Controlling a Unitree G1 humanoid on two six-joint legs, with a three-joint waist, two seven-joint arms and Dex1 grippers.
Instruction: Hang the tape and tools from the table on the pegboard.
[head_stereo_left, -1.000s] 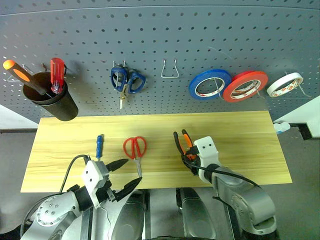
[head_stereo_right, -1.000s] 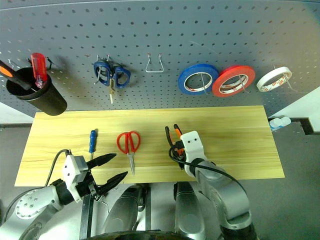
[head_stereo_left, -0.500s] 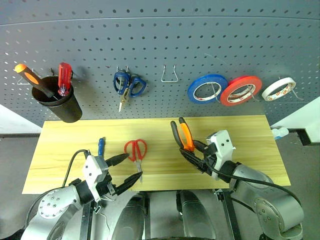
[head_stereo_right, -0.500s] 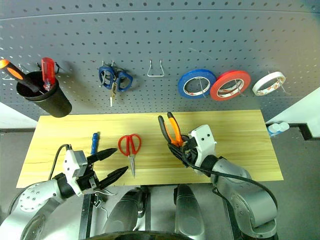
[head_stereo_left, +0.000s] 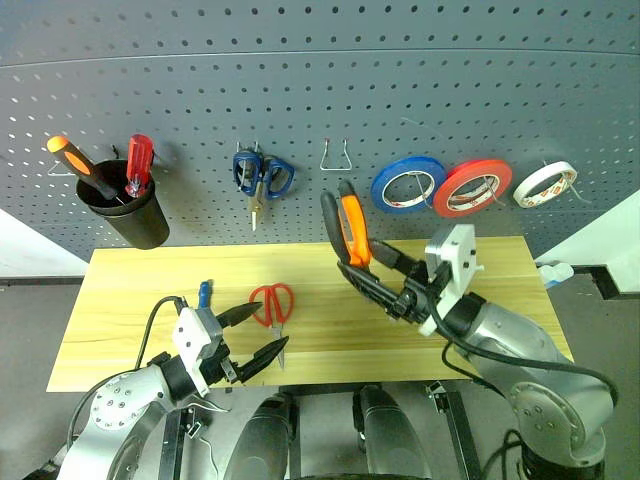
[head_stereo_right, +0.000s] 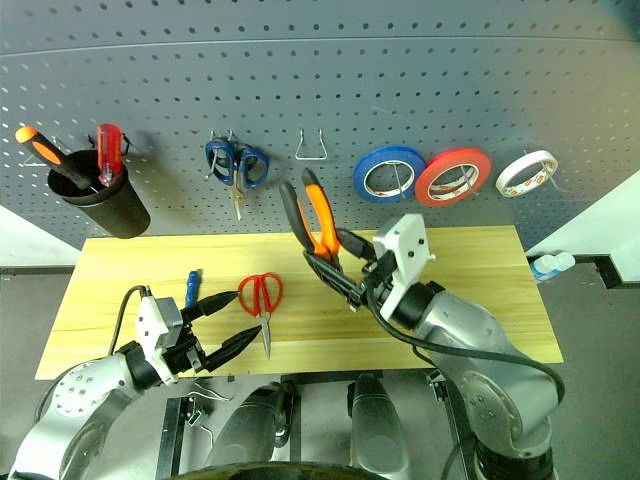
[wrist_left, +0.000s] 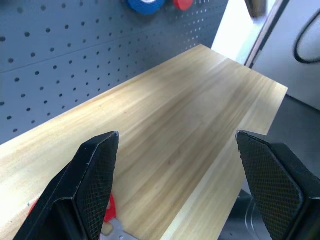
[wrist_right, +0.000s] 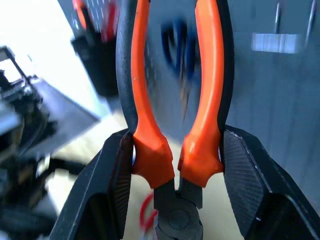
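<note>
Clamping the pliers (head_stereo_left: 345, 228), the right gripper (head_stereo_left: 385, 285) should slip one handle over the empty hook (head_stereo_left: 339, 155) (left gripper (head_stereo_left: 255, 340) gapes idle).

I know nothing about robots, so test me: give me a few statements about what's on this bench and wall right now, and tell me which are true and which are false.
1. The right gripper is shut on the orange-and-black-handled pliers, held up off the light wooden table. True.
2. The red-handled scissors hang on the dark grey pegboard. False: they lie on the table.
3. The left gripper holds the small blue-handled screwdriver. False: it is open and empty; the screwdriver lies on the table.
4. The thin white tape roll hangs on the pegboard, beside the red tape roll. True.
</note>
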